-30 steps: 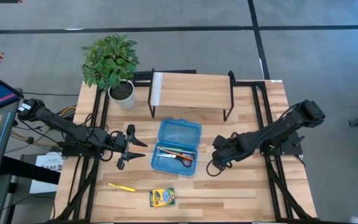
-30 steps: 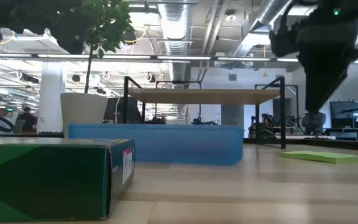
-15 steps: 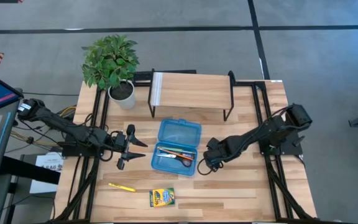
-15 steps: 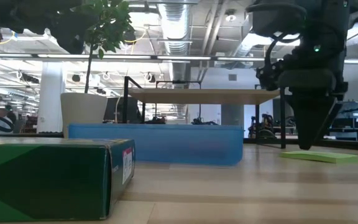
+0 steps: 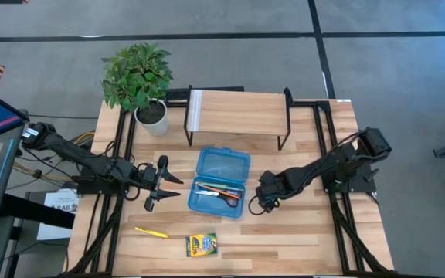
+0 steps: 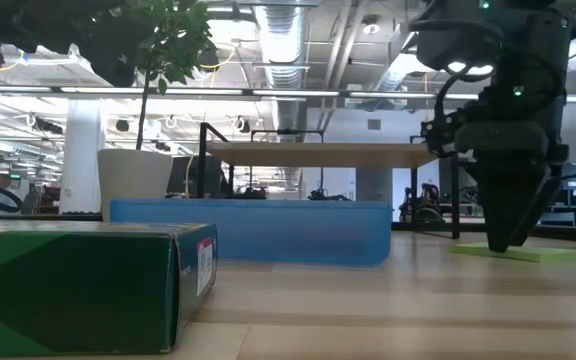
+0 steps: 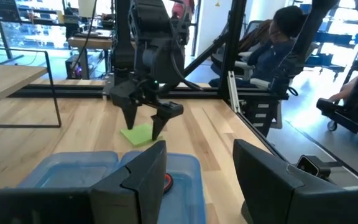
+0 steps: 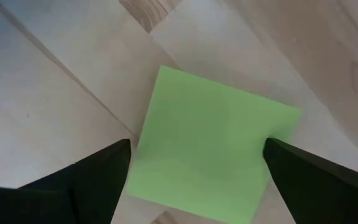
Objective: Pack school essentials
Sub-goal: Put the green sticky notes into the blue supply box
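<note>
The lime-green sticky-note pad (image 8: 213, 146) lies flat on the table right of the blue case (image 5: 219, 181). My right gripper (image 8: 197, 144) is open and points down over it, one finger on either side (image 6: 508, 240); in the high view it hides the pad. The open case holds red-handled scissors (image 5: 229, 198) and pencils (image 5: 211, 188). A yellow pencil (image 5: 151, 232) and the crayon box (image 5: 201, 245) lie near the table's near edge. My left gripper (image 5: 174, 185) waits open, left of the case. My right gripper comes at the pad from above, pointing down, with its open fingers (image 8: 98, 174) beside two opposite edges of the pad (image 8: 148, 155), which lies flat on the table. Whether the fingertips touch the pad I cannot tell.
A potted plant (image 5: 137, 77) stands at the far left corner. A wooden riser on black legs (image 5: 238, 116) stands behind the case. People sit in the room beyond the table (image 7: 278, 50). The crayon box lies between the case and the near edge.
My right gripper has moved a little toward the case and come down from well above the table until its fingertips stand at the level of the sticky-note pad. The pad, the case and my left arm have kept still.
</note>
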### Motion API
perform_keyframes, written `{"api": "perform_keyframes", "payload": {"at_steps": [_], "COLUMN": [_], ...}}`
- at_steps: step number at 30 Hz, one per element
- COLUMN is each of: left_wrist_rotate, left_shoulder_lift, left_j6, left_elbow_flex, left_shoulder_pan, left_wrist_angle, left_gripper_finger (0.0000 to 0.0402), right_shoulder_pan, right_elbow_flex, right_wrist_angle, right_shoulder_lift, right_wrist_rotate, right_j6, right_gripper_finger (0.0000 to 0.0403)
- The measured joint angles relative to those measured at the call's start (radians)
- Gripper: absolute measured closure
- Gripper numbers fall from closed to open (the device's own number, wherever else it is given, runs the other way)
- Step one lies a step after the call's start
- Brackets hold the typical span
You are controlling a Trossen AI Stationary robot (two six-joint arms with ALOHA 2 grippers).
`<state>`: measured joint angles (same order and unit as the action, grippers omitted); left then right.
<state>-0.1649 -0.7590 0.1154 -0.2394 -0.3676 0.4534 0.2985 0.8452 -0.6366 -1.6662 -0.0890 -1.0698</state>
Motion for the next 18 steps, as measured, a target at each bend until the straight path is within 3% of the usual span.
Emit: {"api": "perform_keyframes", "payload": {"at_steps": [9, 18], "left_wrist_rotate": [0.000, -0.004], "left_shoulder_lift": [0.000, 0.000], "left_j6": [0.001, 0.001], "left_elbow_flex": [0.000, 0.000], "left_shoulder_pan": [0.000, 0.000], "left_wrist_angle": [0.001, 0.001], "left_gripper_finger": [0.0228, 0.0228], "right_shoulder_pan": [0.000, 0.000], "right_elbow_flex": [-0.013, -0.009], "right_wrist_angle": [0.010, 0.002], "right_shoulder_lift": [0.005, 0.004], "right_wrist_rotate": [-0.011, -0.011], "right_j6": [-0.018, -0.030], "right_gripper_finger": [0.0022, 0.0091]}}
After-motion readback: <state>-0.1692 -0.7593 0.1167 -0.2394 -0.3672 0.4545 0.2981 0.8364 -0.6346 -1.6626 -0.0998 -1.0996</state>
